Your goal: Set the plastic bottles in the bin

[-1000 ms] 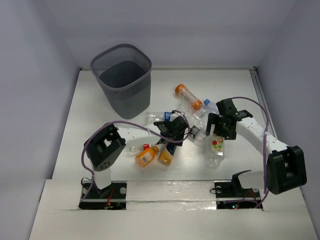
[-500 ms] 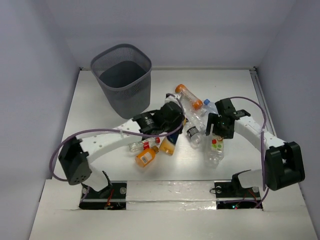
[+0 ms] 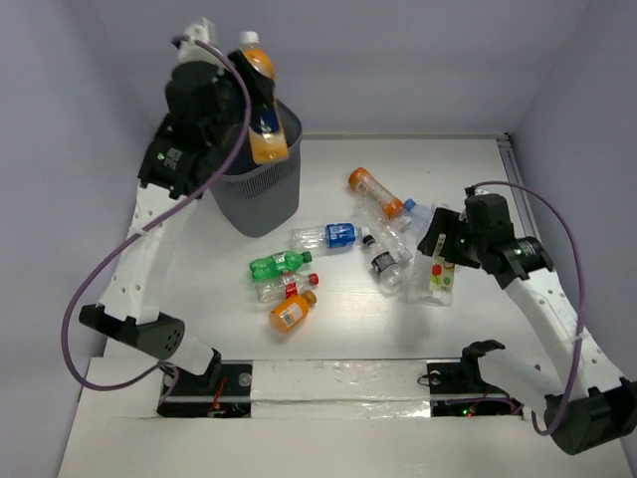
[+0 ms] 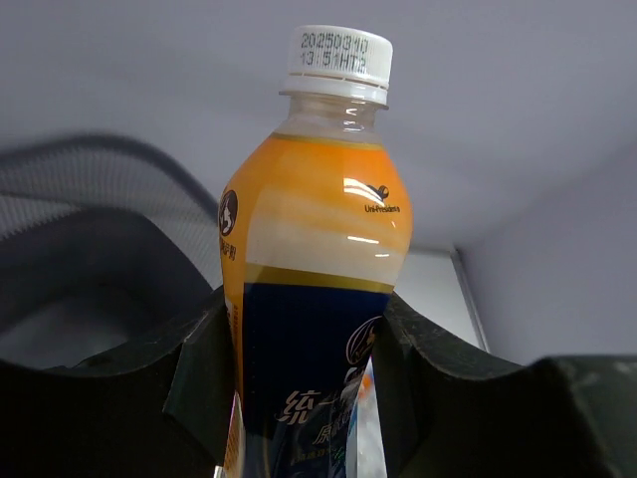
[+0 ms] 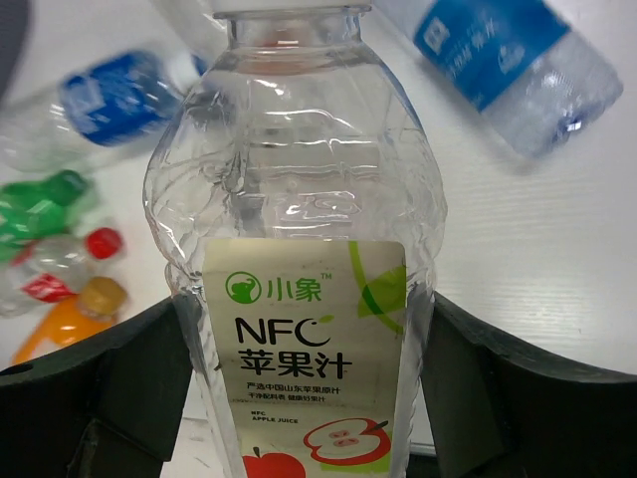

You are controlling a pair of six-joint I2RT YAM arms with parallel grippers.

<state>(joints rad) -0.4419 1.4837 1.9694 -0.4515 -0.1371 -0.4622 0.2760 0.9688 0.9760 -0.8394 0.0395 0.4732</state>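
My left gripper (image 3: pixel 261 118) is shut on an orange drink bottle (image 3: pixel 259 100) with a dark blue label and white cap. It holds the bottle high over the rim of the dark mesh bin (image 3: pixel 261 194). In the left wrist view the bottle (image 4: pixel 314 259) stands upright between my fingers (image 4: pixel 204 373), with the bin (image 4: pixel 90 239) behind. My right gripper (image 3: pixel 443 261) is shut on a clear apple-juice bottle (image 3: pixel 442 281), which also shows in the right wrist view (image 5: pixel 304 249). Loose bottles lie mid-table: orange (image 3: pixel 375 192), blue-labelled (image 3: pixel 328 237), green (image 3: pixel 277 264), red-capped (image 3: pixel 287 287), small orange (image 3: pixel 291 310).
A clear bottle with a dark label (image 3: pixel 383 261) and a blue-labelled one (image 3: pixel 418 212) lie beside the right gripper. The left arm arches up along the table's left side. White walls close the table at the back and sides.
My left arm swung up and left from the pile, carrying the orange bottle above the bin. My right gripper shifted slightly right with the apple-juice bottle.
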